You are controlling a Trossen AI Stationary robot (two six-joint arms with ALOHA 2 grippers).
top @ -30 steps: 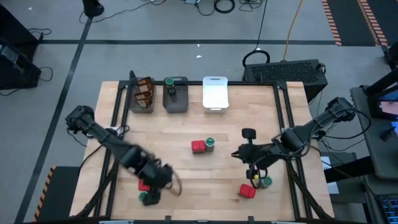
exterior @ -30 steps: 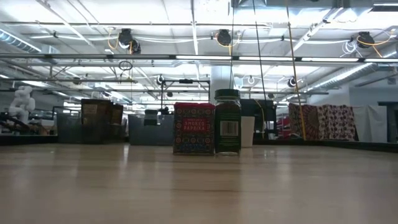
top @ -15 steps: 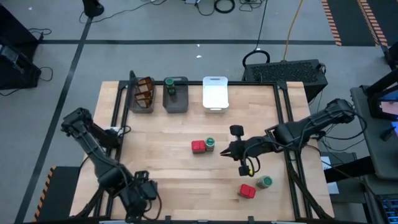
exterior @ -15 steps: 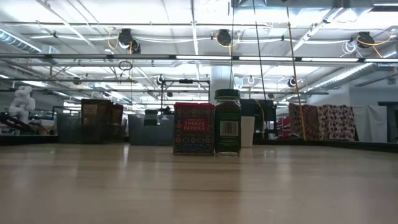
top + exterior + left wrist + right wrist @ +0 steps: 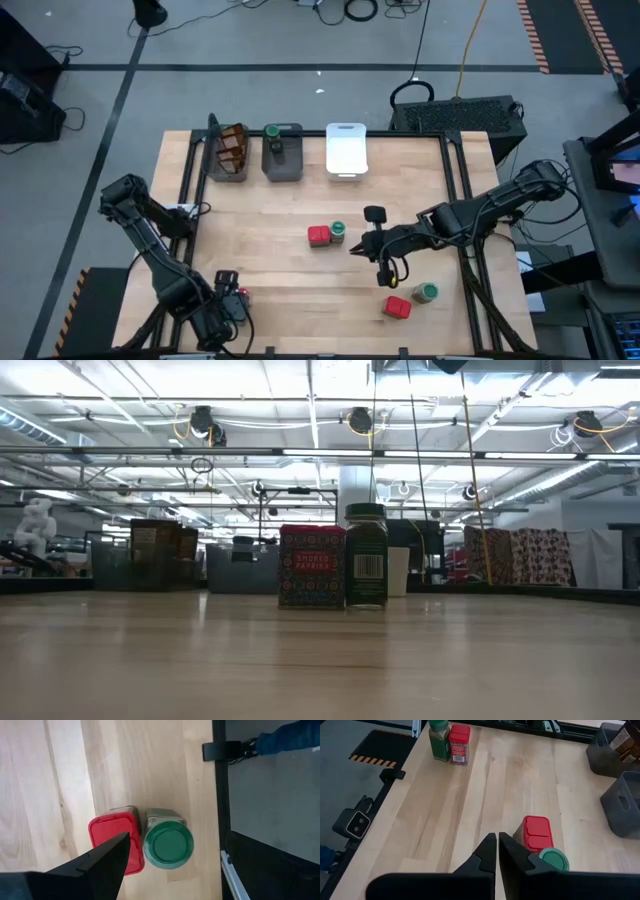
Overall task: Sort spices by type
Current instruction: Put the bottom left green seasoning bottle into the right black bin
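Grippers first: the left gripper [image 5: 232,300] hangs at the near left corner of the table [image 5: 280,230], fingers spread apart and holding nothing. In the left wrist view a red tin [image 5: 116,843] and a green-lidded jar [image 5: 167,845] stand touching right under it. A second ago this arm stretched across the near edge over that pair; it has since folded back toward the corner.

The right gripper [image 5: 358,247] has its fingers pressed together, empty, over mid-table. It has moved from above the near right pair toward the centre pair.

Count of spices on the bare table: three red tins and three green-lidded jars, in three pairs.
- Near left: one tin, one jar, mostly hidden by the arm from above.
- Near right: second tin [image 5: 397,307], second jar [image 5: 426,293], close together.
- Centre: third tin [image 5: 319,236] touching third jar [image 5: 338,233], just beside the right gripper.

Far edge, three bins in a row:
- Left grey bin [image 5: 213,160]: brown packets [image 5: 233,148], number unclear.
- Middle grey bin [image 5: 291,162]: one jar [image 5: 273,140].
- White bin [image 5: 346,149]: nothing visible inside.
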